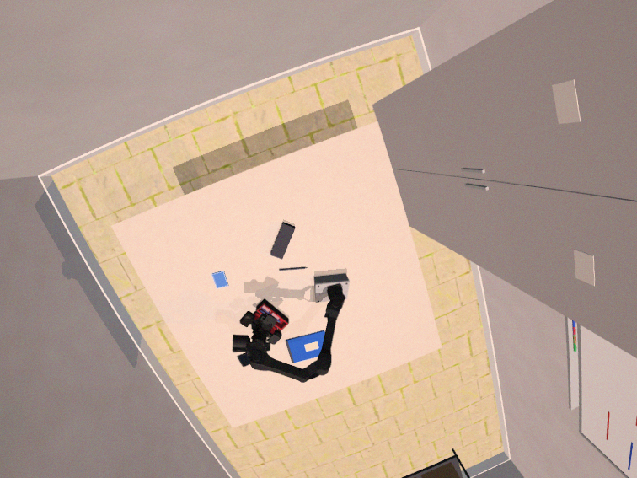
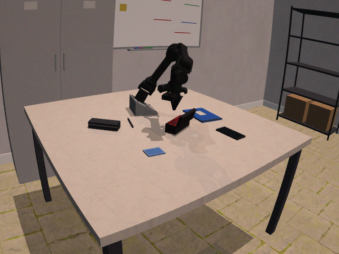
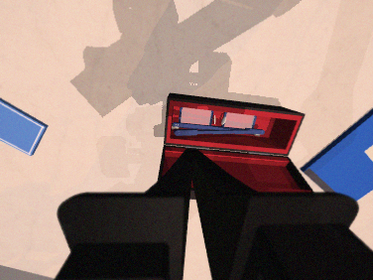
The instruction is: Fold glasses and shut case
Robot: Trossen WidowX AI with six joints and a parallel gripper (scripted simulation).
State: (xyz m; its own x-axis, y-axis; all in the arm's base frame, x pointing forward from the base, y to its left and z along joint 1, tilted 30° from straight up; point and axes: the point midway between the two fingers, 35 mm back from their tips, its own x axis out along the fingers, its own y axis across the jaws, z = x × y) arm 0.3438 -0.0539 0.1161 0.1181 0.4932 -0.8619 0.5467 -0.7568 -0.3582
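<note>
Exterior view: glasses lay in case, on table. Box sat left, pen between box and case. Arm base stood far left of case, notebook far right, phone right, card near left.
</note>
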